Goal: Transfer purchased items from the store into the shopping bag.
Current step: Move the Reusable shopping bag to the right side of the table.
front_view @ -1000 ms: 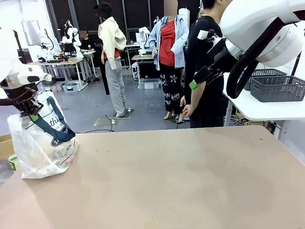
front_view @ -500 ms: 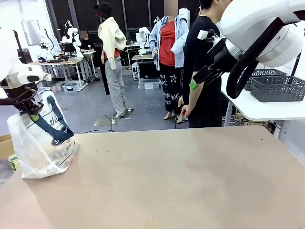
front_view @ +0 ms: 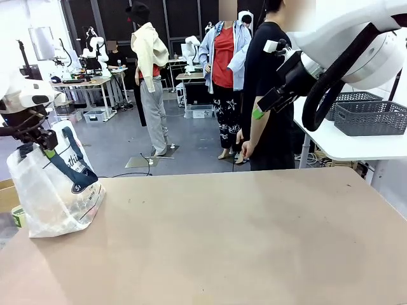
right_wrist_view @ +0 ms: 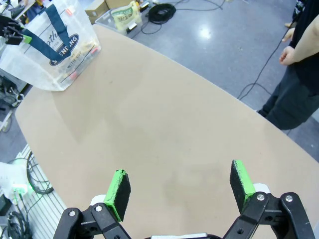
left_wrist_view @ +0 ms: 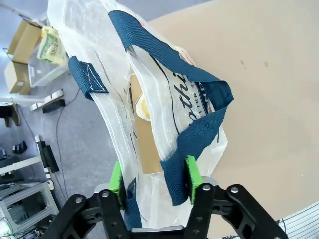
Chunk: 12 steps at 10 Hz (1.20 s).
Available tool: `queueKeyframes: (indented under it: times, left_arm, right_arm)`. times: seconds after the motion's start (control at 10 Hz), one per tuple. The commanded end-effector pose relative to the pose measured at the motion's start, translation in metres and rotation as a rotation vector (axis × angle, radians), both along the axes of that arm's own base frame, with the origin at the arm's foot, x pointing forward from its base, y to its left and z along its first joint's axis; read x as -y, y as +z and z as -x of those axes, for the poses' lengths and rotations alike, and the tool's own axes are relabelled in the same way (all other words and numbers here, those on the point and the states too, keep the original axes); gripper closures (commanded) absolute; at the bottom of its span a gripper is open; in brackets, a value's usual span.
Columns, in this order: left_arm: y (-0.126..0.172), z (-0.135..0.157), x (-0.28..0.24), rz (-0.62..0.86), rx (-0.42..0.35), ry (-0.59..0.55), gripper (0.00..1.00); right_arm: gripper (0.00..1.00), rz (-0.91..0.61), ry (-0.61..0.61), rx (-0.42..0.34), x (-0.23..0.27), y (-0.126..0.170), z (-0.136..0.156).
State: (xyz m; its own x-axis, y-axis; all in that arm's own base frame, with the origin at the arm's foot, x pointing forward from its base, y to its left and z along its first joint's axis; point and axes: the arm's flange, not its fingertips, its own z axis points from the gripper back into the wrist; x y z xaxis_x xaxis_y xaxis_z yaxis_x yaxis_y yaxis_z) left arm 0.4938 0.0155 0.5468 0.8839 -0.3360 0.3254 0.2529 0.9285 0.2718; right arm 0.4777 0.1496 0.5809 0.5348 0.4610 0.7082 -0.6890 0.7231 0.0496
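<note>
The shopping bag stands at the table's far left, translucent with navy straps and a round logo. My left gripper is above it, opening around the bag's rim and one strap, which run between the green pads. Through the bag's mouth I see a flat tan cardboard box and a small yellow piece. My right gripper hangs high over the right half of the table, open and with nothing in it. The bag lies far from it. A dark grey openwork basket sits on a white side table at the right.
A person in black stands at the far edge, one hand hanging down. The tan table stretches wide between the bag and the right edge. Cardboard boxes and a clear bin lie on the floor to the left.
My left gripper has moved slightly up, pulling the top of the bag with it. The person has shifted a little to the left. The right arm holds still.
</note>
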Motion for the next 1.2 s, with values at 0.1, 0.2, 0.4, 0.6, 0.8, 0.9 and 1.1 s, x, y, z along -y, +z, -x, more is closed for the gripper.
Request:
queueKeyframes:
  times: [0.1, 0.2, 0.4, 0.6, 0.8, 0.9, 1.1]
  left_arm:
    - [0.009, 0.012, 0.002, -0.007, -0.005, -0.018, 0.0]
    - [0.013, 0.013, 0.002, -0.005, 0.001, -0.019, 0.0]
    - [0.02, 0.015, 0.003, -0.002, 0.015, -0.027, 0.0]
    - [0.031, 0.019, 0.004, 0.015, 0.025, -0.04, 0.0]
    - [0.041, 0.026, 0.005, 0.013, 0.044, -0.044, 0.0]
    - [0.042, 0.028, 0.008, -0.031, 0.042, -0.025, 0.0]
    - [0.035, 0.02, 0.006, 0.002, 0.051, -0.014, 0.0]
  right_arm:
    - [0.0, 0.016, -0.002, 0.0, 0.002, -0.003, 0.004]
    - [0.0, 0.016, -0.002, 0.0, 0.002, -0.003, 0.004]
    - [0.0, 0.016, -0.002, 0.0, 0.002, -0.003, 0.004]
    - [0.0, 0.016, -0.002, 0.0, 0.002, -0.003, 0.004]
    - [0.0, 0.016, -0.002, 0.0, 0.002, -0.003, 0.004]
    - [0.0, 0.016, -0.002, 0.0, 0.002, -0.003, 0.004]
    - [0.0, 0.016, -0.002, 0.0, 0.002, -0.003, 0.004]
